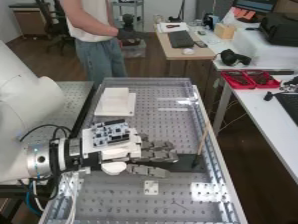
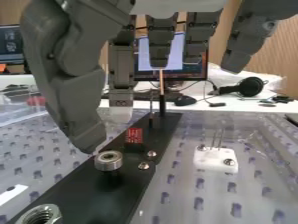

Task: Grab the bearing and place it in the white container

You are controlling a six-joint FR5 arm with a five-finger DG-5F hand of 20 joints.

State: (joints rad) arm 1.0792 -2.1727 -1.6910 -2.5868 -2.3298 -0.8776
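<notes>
Wrist view: the dark grey robot hand is released, its digits extended and loosely spread, with nothing grasped. The bearing, a short silver metal ring, sits upright-bored on a dark post fixed to a long flat black plate. It lies below the hand, just beside the tip of the nearest digit; whether the two touch cannot be told. The plate's long axis runs outward from the wrist, roughly as the fingers point. Along it, a silver threaded metal part lies nearer the wrist than the bearing, and a small red block lies farther out.

High view: the square white container rests on a flat white base on the perforated metal tabletop, well apart from the hand, towards the far end. Its contents cannot be made out.

The task is judged to be at the grasping step. The coming move calls for the digits to be centred about the bearing, closed, then raised straight off the post; a sideways pull could bind the ring or strike the red block.
</notes>
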